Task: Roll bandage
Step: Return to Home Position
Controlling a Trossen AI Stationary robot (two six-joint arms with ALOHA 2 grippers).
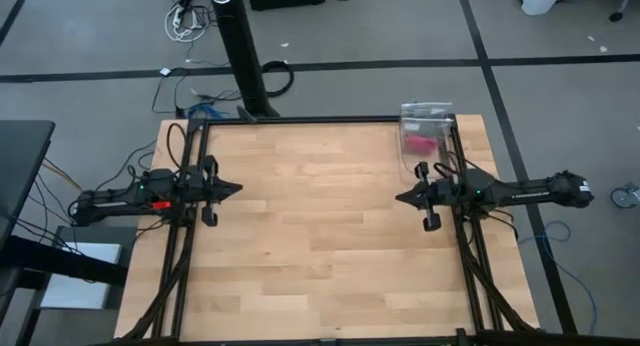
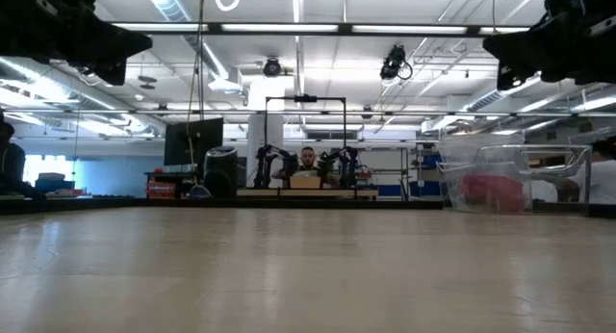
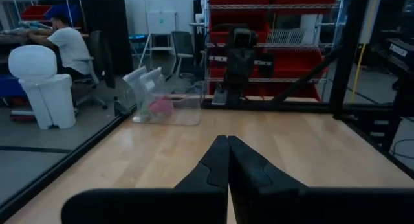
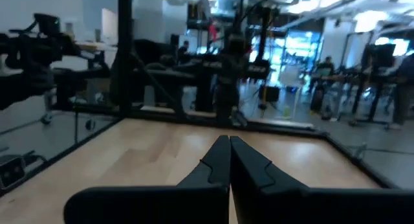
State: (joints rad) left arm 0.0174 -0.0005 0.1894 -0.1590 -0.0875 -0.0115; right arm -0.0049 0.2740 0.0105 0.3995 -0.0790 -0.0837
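The bandage (image 1: 420, 144) lies inside the clear bin (image 1: 428, 110), which stands at the 1 o'clock corner of the tabletop (image 1: 320, 246). The left pincer (image 1: 237, 188) hovers at 9 o'clock and the right pincer (image 1: 399, 198) at 3 o'clock, both with fingers closed on nothing. I judge the risk small. The bin stands near the right arm, so a wide swing could push it over the edge.

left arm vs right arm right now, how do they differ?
Left arm sits at the table's left edge pointing right; right arm sits at the right edge pointing left. Right arm is near the clear bin holding the pink bandage; left arm is across the table from it. Shared: both raised, jaws shut, empty.
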